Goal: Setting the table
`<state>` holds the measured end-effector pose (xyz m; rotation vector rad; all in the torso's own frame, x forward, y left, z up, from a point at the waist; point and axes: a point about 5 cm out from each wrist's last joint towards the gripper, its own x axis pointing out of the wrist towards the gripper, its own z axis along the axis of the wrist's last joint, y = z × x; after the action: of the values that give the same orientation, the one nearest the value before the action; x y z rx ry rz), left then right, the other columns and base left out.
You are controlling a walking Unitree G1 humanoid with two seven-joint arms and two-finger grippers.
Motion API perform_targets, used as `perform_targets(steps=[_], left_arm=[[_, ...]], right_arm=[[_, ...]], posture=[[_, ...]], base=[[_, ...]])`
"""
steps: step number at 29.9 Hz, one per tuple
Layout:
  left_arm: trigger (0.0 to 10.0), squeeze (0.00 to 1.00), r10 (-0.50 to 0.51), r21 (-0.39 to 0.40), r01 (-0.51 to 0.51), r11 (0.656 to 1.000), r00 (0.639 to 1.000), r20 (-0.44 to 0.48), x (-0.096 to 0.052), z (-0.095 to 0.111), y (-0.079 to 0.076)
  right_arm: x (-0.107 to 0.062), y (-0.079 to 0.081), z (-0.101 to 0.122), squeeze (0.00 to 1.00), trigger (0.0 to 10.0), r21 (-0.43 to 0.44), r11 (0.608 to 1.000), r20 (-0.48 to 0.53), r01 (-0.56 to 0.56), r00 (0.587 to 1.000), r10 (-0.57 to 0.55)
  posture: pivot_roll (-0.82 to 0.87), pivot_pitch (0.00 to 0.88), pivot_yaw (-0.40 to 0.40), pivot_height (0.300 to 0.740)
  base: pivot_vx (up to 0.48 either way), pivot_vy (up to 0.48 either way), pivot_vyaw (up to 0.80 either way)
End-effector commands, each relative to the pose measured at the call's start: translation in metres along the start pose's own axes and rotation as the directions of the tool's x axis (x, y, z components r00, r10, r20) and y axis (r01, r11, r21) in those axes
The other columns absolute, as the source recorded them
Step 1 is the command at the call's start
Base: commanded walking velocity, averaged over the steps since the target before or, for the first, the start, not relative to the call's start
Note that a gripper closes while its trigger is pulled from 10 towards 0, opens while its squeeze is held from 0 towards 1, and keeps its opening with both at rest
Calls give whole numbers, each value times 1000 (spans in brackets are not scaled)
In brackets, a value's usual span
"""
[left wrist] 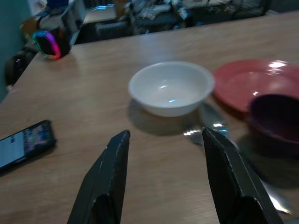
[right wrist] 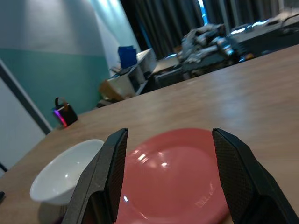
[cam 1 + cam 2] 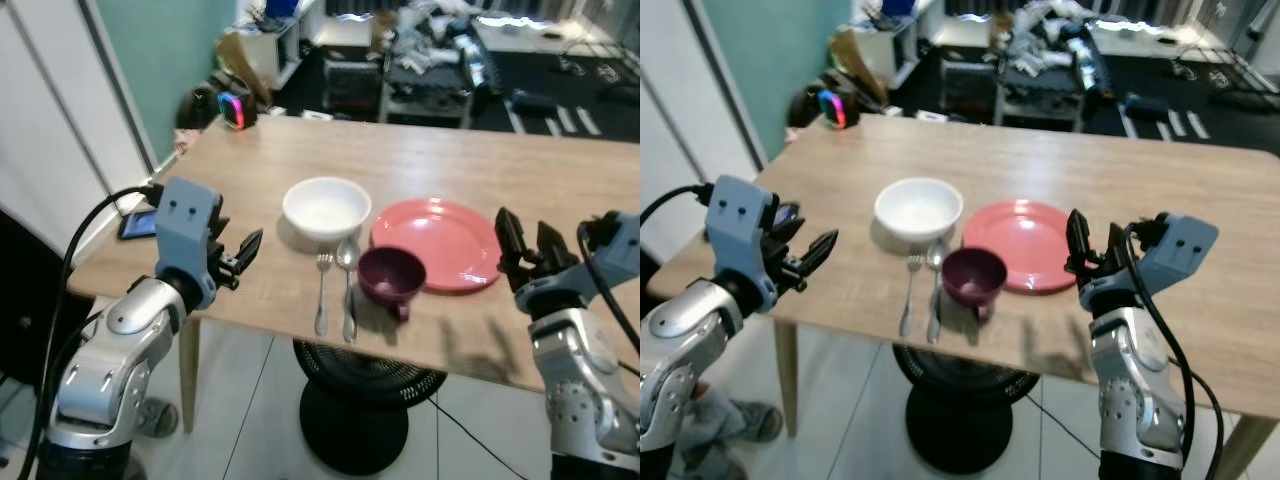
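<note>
Tableware near the wooden tabletop's (image 3: 520, 170) front edge, head views: white bowl (image 3: 326, 207), glossy pink plate (image 3: 437, 240), dark purple cup (image 3: 390, 276) touching the plate's rim, fork (image 3: 322, 290) and spoon (image 3: 348, 285) side by side before the bowl.
Left gripper (image 3: 244, 255) raised beside the tabletop's left edge, fingers spread, empty.
Right gripper (image 3: 1092, 250) just right of the plate.
Left wrist view: phone (image 1: 22, 145) lying flat, well apart from the bowl.
Right wrist view: fingers (image 2: 107, 177) spread over the plate.

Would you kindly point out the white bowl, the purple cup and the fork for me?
white bowl (image 3: 326, 207), left eye view, inside of the bowl.
purple cup (image 3: 391, 272), left eye view, inside of the cup's hollow.
fork (image 3: 322, 295), left eye view, middle of the handle.
</note>
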<state>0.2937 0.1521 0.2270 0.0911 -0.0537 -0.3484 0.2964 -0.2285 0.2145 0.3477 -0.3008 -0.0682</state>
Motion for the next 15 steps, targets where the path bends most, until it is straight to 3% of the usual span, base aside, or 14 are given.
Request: perform_targets(steps=[1,15], left_arm=[[10000,0,12,4,-12,1000,1000,-2,0,-1,2],[10000,0,10,6,-10,1000,1000,3,1,0,2]], right_arm=[[-1,-2,-2,0,10000,0,1000,-9,6,1000,-6],[-1,-1,-2,0,10000,-2,1000,-8,6,1000,-6]], posture=[[2,0,82,740],[-1,0,84,740]], base=[[-450,0,0],[-428,0,0]])
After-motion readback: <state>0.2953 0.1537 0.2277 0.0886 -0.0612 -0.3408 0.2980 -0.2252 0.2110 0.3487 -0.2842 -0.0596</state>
